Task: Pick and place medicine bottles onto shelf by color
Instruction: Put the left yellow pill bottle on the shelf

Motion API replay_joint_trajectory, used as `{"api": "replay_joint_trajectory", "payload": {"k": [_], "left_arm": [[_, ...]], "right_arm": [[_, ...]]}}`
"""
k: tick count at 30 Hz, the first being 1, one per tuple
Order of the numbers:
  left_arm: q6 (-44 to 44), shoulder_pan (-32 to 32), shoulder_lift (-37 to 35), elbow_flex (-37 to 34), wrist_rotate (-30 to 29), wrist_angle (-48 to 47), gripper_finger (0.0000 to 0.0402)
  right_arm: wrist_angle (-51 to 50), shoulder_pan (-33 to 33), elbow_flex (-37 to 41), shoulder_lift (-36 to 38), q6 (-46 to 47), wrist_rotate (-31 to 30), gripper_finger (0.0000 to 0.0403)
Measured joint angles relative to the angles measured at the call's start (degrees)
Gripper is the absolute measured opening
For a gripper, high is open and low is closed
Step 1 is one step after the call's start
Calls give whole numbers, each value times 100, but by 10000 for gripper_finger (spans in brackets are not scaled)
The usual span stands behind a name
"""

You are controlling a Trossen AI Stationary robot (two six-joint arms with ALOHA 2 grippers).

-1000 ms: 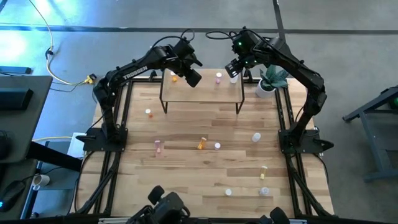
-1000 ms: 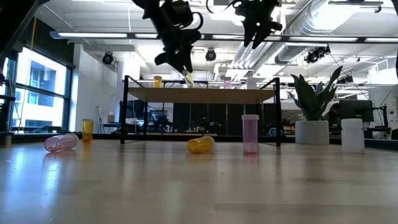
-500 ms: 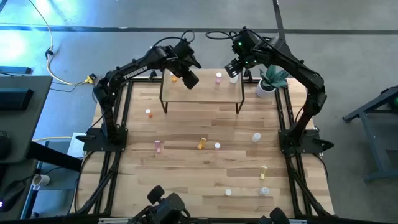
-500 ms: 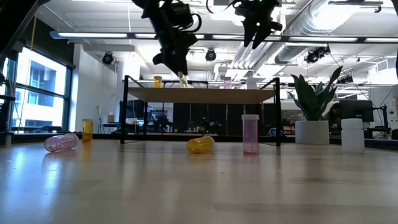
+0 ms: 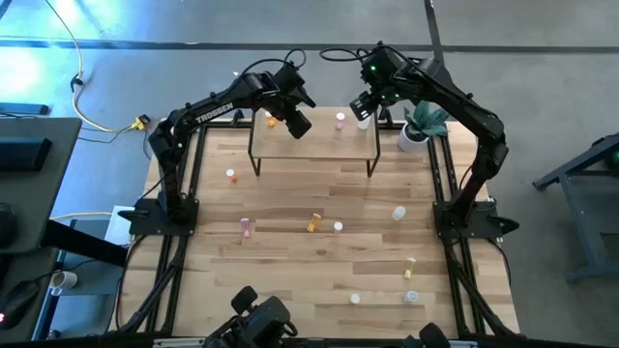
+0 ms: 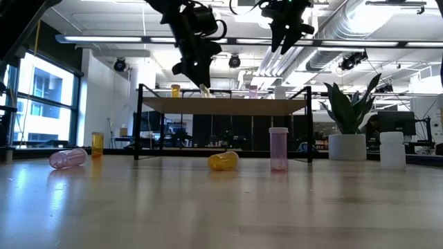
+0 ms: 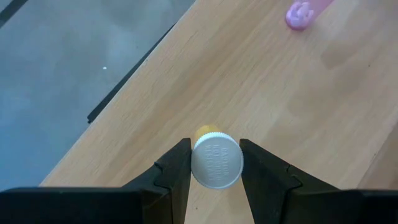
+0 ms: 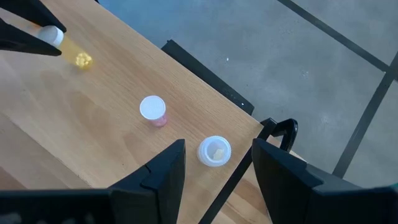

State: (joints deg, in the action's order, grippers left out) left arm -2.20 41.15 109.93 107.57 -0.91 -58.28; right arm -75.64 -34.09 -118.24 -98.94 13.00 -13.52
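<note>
Since a second before, the left gripper (image 5: pixel 287 120) had lowered slightly over the low light-wood shelf on thin black legs (image 5: pixel 319 145), carrying its load with it, while the right gripper (image 5: pixel 364 104) had not moved. The left gripper was clamped on a small orange medicine bottle with a white cap (image 7: pixel 216 160), held above the shelf's left part, with bare board around it. The right gripper hovered with fingers apart above the shelf's right rear corner, nothing between them. The right wrist view showed a clear white-capped bottle (image 8: pixel 214 151) standing close to that corner's edge, a pink bottle (image 8: pixel 153 109) just beside it. The low view showed a yellow bottle (image 6: pixel 223 161) lying on the big wooden table (image 6: pixel 221 207) before the shelf.
</note>
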Motion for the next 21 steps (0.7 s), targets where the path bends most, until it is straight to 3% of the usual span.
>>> {"api": "replay_joint_trajectory", "payload": {"k": [21], "left_arm": [[46, 2, 15, -4, 0, 29, 126]], "right_arm": [[0, 0, 0, 0, 1, 0, 177]]}}
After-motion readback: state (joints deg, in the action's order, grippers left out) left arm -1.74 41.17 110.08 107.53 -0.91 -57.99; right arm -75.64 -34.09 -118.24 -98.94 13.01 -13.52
